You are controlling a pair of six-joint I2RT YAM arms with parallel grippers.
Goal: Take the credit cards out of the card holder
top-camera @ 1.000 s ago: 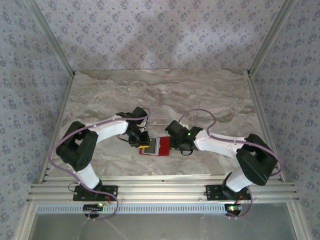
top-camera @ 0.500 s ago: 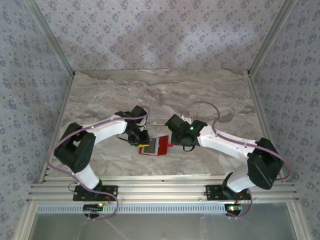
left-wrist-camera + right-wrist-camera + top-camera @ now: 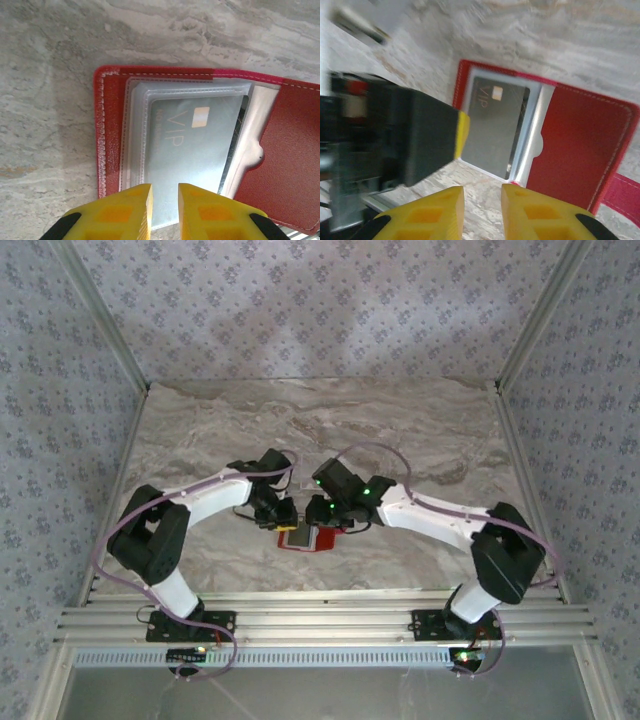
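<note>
While the card holder [image 3: 312,538] lies open and flat on the marble-patterned table [image 3: 420,430], close to the near edge and between the two arms, I'm reading it off the wrist cameras. The left wrist view puts the holder [image 3: 107,130] right under me: a red stitched frame, a clear plastic sleeve [image 3: 134,135] inside it, and one credit card [image 3: 192,145] tucked in that sleeve. The card is grey, with "VIP" printed on it and a small gold square. To its right sits a silvery panel [image 3: 250,135], then the red flap. From above, all that lettering is too small to make out; I just get a red rectangle with a pale middle.

The right wrist view gives me the holder [image 3: 570,145] from the other side, with the card [image 3: 495,125] in place and a little red tab [image 3: 625,192] sticking out at the far right corner.

The left gripper [image 3: 165,192] hangs over the card's near edge, its fingers a narrow slit apart; whether they nip the card or sleeve I cannot tell. From above, the left gripper [image 3: 283,515] is at the holder's left end. The right gripper [image 3: 482,195] hovers just beside the holder, slightly parted over bare table, with nothing between the fingers. From above, the right gripper [image 3: 325,510] is over the holder's far edge.

Around it all is lilac-grey flowered wallpaper [image 3: 300,310], with aluminium rails [image 3: 320,625] along the front.
</note>
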